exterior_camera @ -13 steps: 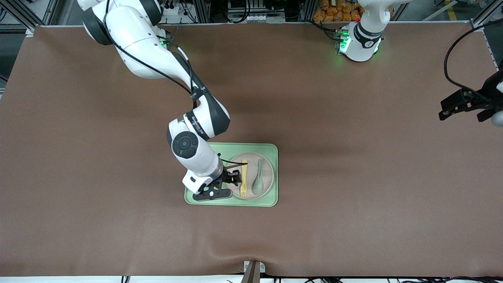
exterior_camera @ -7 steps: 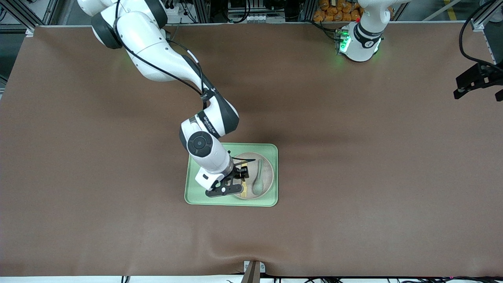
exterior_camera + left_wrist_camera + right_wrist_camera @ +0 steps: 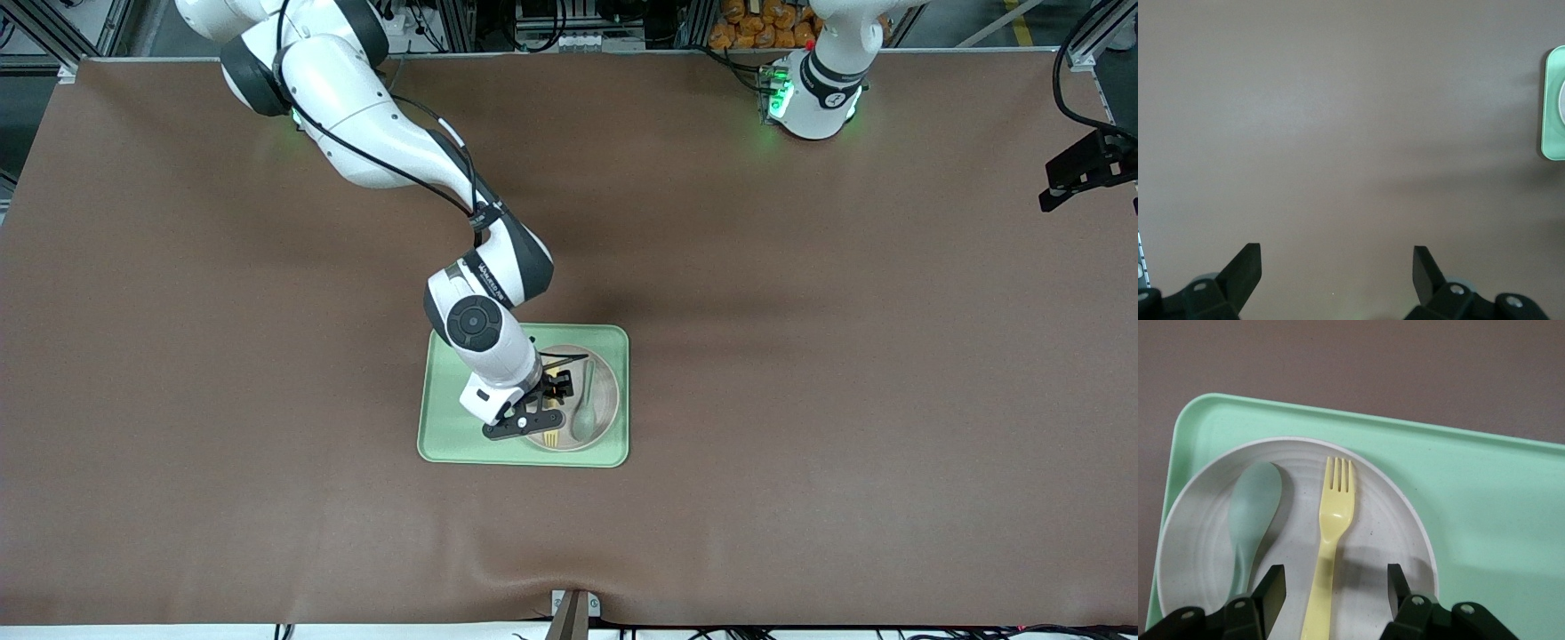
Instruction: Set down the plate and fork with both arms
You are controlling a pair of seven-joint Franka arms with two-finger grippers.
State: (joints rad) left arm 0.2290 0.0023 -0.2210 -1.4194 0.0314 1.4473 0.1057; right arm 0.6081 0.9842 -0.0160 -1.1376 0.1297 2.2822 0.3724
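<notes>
On the brown desk [image 3: 800, 356] lies a light-green tray [image 3: 444, 444], and on it, toward the left arm's end of the tray, sits the off-white plate [image 3: 609, 404]. The pale-yellow fork [image 3: 1331, 540] lies flat in the plate, with a grey-green spoon [image 3: 1251, 513] just beside it, on the side toward the left arm's end of the desk; the two run roughly parallel and lie apart. The right gripper [image 3: 544, 404] hangs low over the plate; in its wrist view its fingers [image 3: 1271, 593] stand spread wide, one to each side of the fork's handle and clear of it, holding nothing. A dark band with small lettering rings the right arm's wrist, too small to read. The left gripper [image 3: 1089, 169] hangs at the desk's edge at the left arm's end, well apart from the tray, over bare desk, its fingers [image 3: 1245, 267] wide apart and empty.
</notes>
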